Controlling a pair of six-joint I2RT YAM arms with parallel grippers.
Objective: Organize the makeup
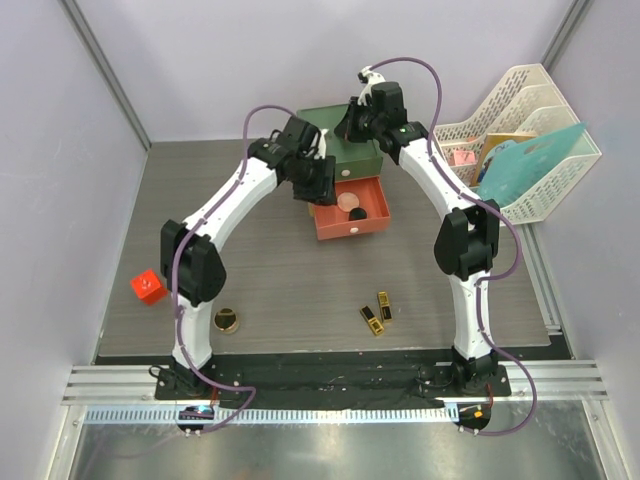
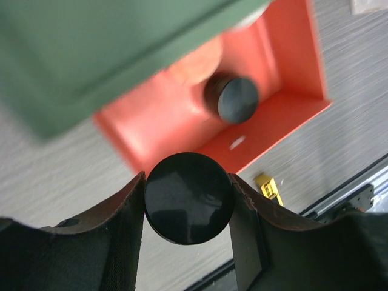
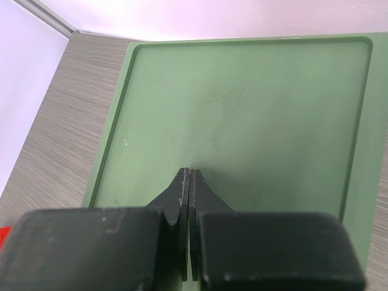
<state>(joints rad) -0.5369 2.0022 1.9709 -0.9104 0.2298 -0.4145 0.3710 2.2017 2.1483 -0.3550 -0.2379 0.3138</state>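
Two gold-black lipsticks [image 1: 372, 320] lie at lower centre of the overhead view, one gold jar [image 1: 227, 321] at lower left, one red cube [image 1: 148, 287] at far left. One green drawer box [image 1: 325, 122] has one orange drawer [image 1: 350, 226] open, holding one peach compact [image 1: 349, 200] and one black-capped pot [image 1: 357, 213]. One more black-capped piece [image 2: 189, 197] shows low in the left wrist view. One white rack [image 1: 535, 205] stands at upper right.

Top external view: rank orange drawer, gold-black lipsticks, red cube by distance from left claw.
1. Open orange plastic drawer, right beside the left claw, which grips a black round lid.
2. Two gold-black lipsticks, near edge, right of centre.
3. Small red cube, far left.
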